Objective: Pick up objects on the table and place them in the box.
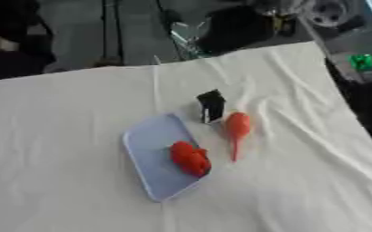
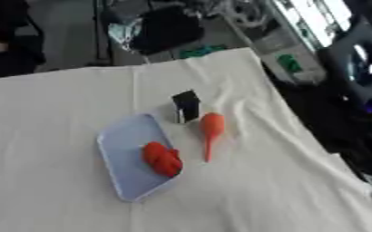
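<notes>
Of the robot hands, only part of the right one and its arm shows, at the upper right, so their state can't be told.

Nearest is the tray [image 1: 145, 149], a pale blue-grey shallow tray with rounded corners, lying askew on the white cloth [image 1: 62, 136], its long side running from far-left to near-right. Inside it, at the near-right part, sits one red lump [image 1: 191, 158], bumpy and glossy, touching or almost touching the right rim. What it is can't be made out, maybe a toy fruit or pepper. The rest of the tray is bare.

Just right of the tray, on the cloth, lies an orange carrot-like thing [image 1: 237, 129]: fat rounded end far, thin tail pointing near. It is outside the tray, close to the rim, apart from the red lump.

Just beyond the carrot and at the tray's far-right corner stands a small black block [image 1: 211, 106], upright, slightly tilted, with a pale strip on its near face. Whether it touches the carrot or the tray is unclear.

The cloth is wrinkled, with folds running near-right. Its right edge drops off to dark floor.

Far side, past the cloth: a dark bag or heap [image 2: 165, 29], a green thing [image 1: 362, 62] far right, all blurred and cut off by the frame.
</notes>
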You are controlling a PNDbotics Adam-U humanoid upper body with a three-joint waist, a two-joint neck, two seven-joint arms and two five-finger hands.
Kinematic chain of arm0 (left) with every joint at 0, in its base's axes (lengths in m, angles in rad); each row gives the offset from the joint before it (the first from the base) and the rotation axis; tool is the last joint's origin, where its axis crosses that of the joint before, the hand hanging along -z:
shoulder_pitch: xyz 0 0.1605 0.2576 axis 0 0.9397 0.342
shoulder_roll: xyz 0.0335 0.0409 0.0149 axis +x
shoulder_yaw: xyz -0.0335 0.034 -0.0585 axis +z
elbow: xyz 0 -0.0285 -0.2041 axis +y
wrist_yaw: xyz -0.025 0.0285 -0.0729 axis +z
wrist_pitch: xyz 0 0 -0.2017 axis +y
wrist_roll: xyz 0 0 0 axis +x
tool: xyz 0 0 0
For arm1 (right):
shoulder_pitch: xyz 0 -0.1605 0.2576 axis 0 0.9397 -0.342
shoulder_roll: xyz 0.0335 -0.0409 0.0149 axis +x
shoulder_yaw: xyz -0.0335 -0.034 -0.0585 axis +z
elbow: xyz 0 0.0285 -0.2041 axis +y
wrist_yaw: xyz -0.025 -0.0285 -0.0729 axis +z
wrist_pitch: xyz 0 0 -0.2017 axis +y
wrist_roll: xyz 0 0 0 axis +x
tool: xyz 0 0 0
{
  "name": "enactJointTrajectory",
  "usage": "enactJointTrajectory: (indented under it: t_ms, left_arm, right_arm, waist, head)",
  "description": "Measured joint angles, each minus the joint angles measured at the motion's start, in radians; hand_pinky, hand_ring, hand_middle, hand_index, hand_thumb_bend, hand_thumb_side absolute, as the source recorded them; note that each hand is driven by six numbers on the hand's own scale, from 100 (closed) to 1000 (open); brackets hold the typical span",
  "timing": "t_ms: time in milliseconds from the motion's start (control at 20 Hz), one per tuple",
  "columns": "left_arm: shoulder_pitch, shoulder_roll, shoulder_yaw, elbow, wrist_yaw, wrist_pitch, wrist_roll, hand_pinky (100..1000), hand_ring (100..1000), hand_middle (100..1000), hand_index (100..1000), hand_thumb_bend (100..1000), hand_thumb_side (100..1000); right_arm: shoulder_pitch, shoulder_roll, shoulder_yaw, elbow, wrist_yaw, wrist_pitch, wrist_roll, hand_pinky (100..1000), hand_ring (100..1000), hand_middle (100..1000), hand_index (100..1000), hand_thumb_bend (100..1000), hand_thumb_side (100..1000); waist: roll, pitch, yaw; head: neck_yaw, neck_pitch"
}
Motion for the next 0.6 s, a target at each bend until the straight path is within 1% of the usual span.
enactJointTrajectory:
  t_ms: [50, 100, 150, 200, 250, 300, 350, 400, 450, 500, 550, 600]
  left_arm:
    - [0.000, -0.001, 0.000, 0.000, 0.001, 0.000, -0.002, 814, 950, 973, 911, 100, 998]
    - [0.000, -0.004, -0.001, 0.000, 0.002, 0.001, -0.004, 814, 950, 973, 911, 100, 998]
    - [-0.001, -0.007, -0.003, 0.000, 0.004, 0.001, -0.005, 813, 950, 973, 909, 100, 996]
    - [-0.001, -0.008, -0.005, 0.000, 0.006, 0.001, -0.006, 813, 950, 973, 909, 100, 996]
    - [-0.001, -0.008, -0.006, 0.000, 0.006, 0.001, -0.008, 813, 949, 973, 907, 100, 992]
    - [-0.001, -0.009, -0.006, 0.000, 0.006, 0.002, -0.010, 813, 949, 973, 907, 100, 992]
    - [-0.001, -0.009, -0.006, 0.000, 0.007, 0.001, -0.012, 812, 949, 971, 905, 100, 990]
    - [-0.002, -0.009, -0.006, 0.000, 0.007, 0.002, -0.014, 812, 949, 971, 905, 100, 990]
    - [-0.002, -0.009, -0.006, 0.000, 0.008, 0.002, -0.015, 811, 948, 970, 904, 100, 986]
    - [-0.002, -0.009, -0.006, 0.000, 0.008, 0.002, -0.016, 811, 948, 970, 904, 100, 986]
    - [-0.002, -0.009, -0.006, 0.000, 0.009, 0.003, -0.019, 809, 946, 967, 900, 100, 983]
    - [-0.002, -0.009, -0.006, 0.000, 0.010, 0.003, -0.022, 809, 945, 966, 899, 100, 983]
  right_arm:
    - [-0.019, 0.028, 0.000, 0.080, 0.038, -0.024, 0.014, 953, 971, 945, 983, 298, 931]
    - [-0.038, 0.060, -0.003, 0.172, 0.084, -0.056, 0.016, 953, 971, 945, 983, 298, 931]
    - [-0.050, 0.089, -0.010, 0.261, 0.132, -0.090, 0.005, 960, 977, 948, 985, 327, 909]
    - [-0.057, 0.113, -0.019, 0.341, 0.179, -0.123, -0.015, 960, 977, 948, 985, 327, 909]
    - [-0.061, 0.132, -0.029, 0.410, 0.223, -0.152, -0.041, 970, 987, 951, 997, 372, 863]
    - [-0.062, 0.147, -0.039, 0.471, 0.263, -0.179, -0.067, 970, 987, 951, 997, 372, 863]
    - [-0.062, 0.158, -0.050, 0.524, 0.297, -0.203, -0.092, 978, 996, 951, 1000, 398, 826]
    - [-0.063, 0.166, -0.060, 0.569, 0.327, -0.224, -0.113, 978, 996, 951, 1000, 398, 826]
    - [-0.063, 0.172, -0.069, 0.607, 0.352, -0.241, -0.130, 1000, 1000, 950, 999, 416, 723]
    - [-0.063, 0.177, -0.079, 0.642, 0.374, -0.257, -0.141, 1000, 1000, 950, 999, 416, 723]
    - [-0.063, 0.181, -0.089, 0.674, 0.391, -0.271, -0.145, 1000, 1000, 951, 1000, 409, 645]
    - [-0.063, 0.184, -0.099, 0.702, 0.400, -0.285, -0.144, 1000, 1000, 951, 1000, 408, 640]
  waist:
    - [0.003, 0.000, 0.003]
    - [0.005, 0.000, 0.004]
    - [0.006, 0.000, 0.004]
    - [0.006, 0.001, 0.004]
    - [0.006, 0.002, 0.004]
    - [0.006, 0.003, 0.005]
    - [0.006, 0.004, 0.005]
    - [0.007, 0.004, 0.005]
    - [0.007, 0.004, 0.005]
    - [0.007, 0.005, 0.006]
    - [0.007, 0.005, 0.006]
    - [0.008, 0.005, 0.006]
  head:
    - [-0.002, 0.000]
    - [-0.005, -0.001]
    - [-0.005, -0.001]
    - [-0.005, -0.001]
    - [-0.005, -0.001]
    - [-0.005, -0.002]
    - [-0.005, -0.002]
    - [-0.005, -0.004]
    - [-0.005, -0.006]
    - [-0.005, -0.009]
    - [-0.005, -0.009]
    - [-0.004, -0.010]
